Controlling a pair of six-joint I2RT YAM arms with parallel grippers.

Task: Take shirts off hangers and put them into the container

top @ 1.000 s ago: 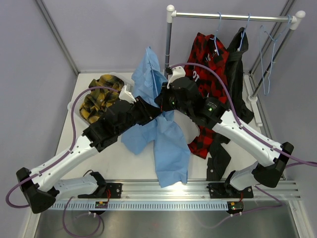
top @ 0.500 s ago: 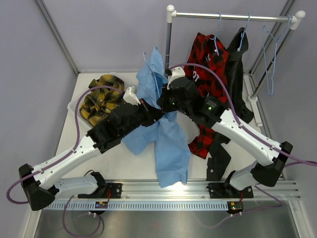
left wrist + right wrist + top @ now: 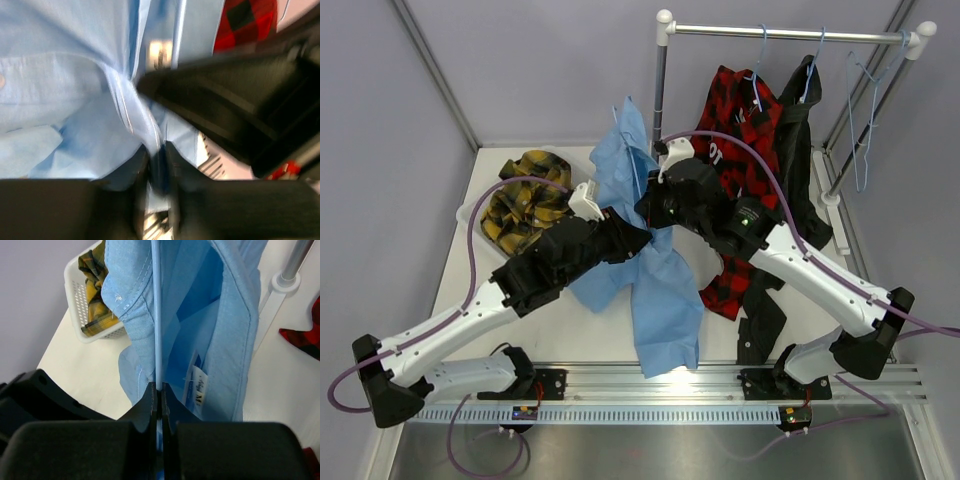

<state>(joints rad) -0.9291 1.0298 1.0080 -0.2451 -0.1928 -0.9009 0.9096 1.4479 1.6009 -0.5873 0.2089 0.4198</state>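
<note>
Limp and light, the plain light-blue cloth shirt (image 3: 650, 270) droops just right of the translucent white plastic tub (image 3: 470, 215). The right fingers (image 3: 147, 407) clamp its thin pale-blue wire hanger (image 3: 156, 315); the left fingers (image 3: 180, 200) pinch a shirt fold. The collar likely grips best.

Overhead looks down; wrist cameras closely share blue shirt (image 3: 225, 315).

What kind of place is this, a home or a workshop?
Probably a robot test cell, not a home: two arms bolted to a metal rail at a white table, plain grey panels around it, and a small clothes rack with shirts.
</note>
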